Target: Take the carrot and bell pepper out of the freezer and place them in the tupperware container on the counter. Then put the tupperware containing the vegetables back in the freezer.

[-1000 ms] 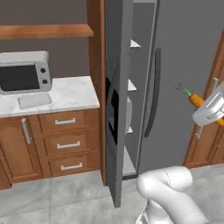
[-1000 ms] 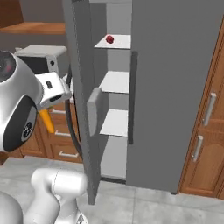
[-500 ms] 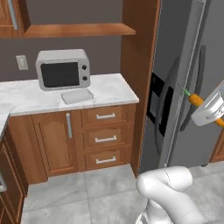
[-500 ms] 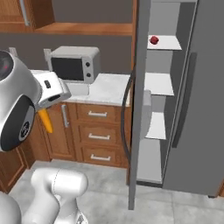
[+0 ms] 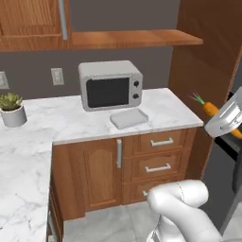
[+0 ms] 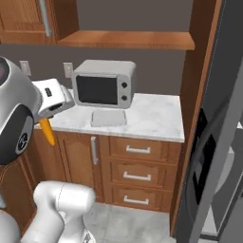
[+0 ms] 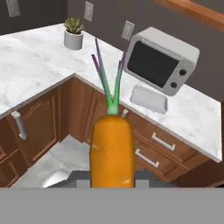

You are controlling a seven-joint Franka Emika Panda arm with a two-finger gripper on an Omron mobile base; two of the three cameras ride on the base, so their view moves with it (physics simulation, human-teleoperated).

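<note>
The gripper (image 7: 112, 181) is clamped narrowly on the carrot (image 7: 112, 151), held in the air before the counter (image 5: 175, 111); its green top points to 12 o'clock in the hand view. The fingertips are hidden behind the carrot. The tupperware container (image 5: 128, 118) lies on the counter, just before the microwave (image 5: 110, 85), at 1 o'clock from the carrot.

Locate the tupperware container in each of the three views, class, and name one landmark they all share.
Left base view: tupperware container, centre, on the counter.
Right base view: left of centre.
Hand view: upper right.
Shared landmark: microwave, directly behind it.
</note>
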